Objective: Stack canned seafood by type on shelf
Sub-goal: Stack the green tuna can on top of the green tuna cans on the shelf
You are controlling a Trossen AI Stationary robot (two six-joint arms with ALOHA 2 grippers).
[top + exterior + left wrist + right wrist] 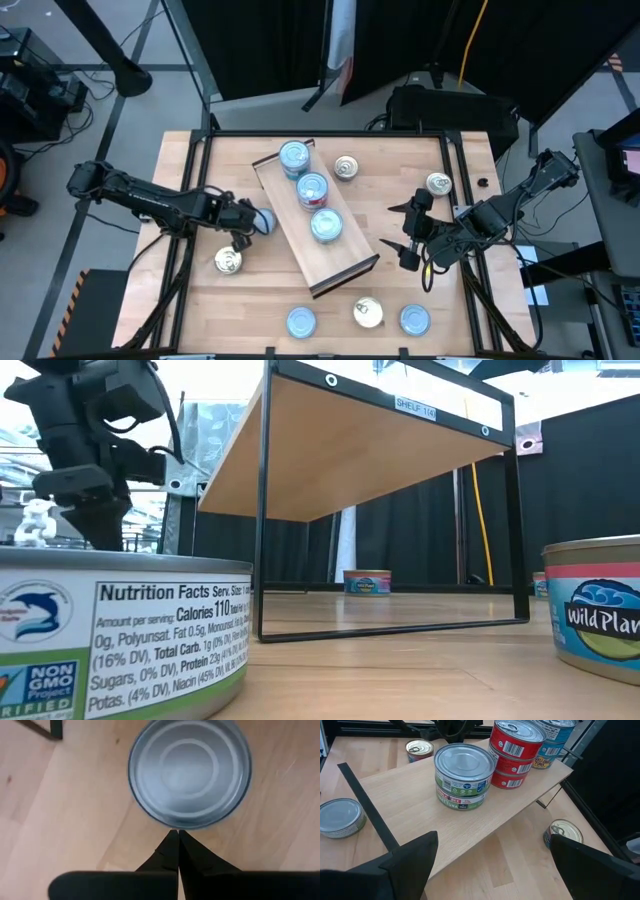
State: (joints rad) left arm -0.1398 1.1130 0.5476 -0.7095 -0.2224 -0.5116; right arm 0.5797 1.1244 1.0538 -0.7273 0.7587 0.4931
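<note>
From above, the shelf (318,232) lies slantwise across the middle of the surface (400,170), long axis running from 11 o'clock to 5 o'clock, with three stacks of tins in a row along it (312,188). The left hand (245,222) sits off the shelf's 9 o'clock side, pinched fully together, with a blue-topped tin (266,221) just beyond its tips toward the shelf; a gold-topped tin (229,261) lies at 6 o'clock from it. The right hand (412,232) hovers off the shelf's 3 o'clock side, spread wide and empty. Loose tins sit along the near edge and the far side of the surface. The level view shows the shelf top raised on a dark frame (390,510), with two big tins close to the camera and one far tin (367,581) beneath it. The left wrist view shows the closed fingers (172,851) pointing straight at a silvery tin (189,772), tips almost at its rim and holding nothing; this arm is the nearer to it, and its hand would have to open before any grasp. The right wrist view looks between wide-apart fingers (412,855) at the shelf (420,805), carrying a green-labelled stack (464,776) and a red-labelled stack (516,752).
</note>
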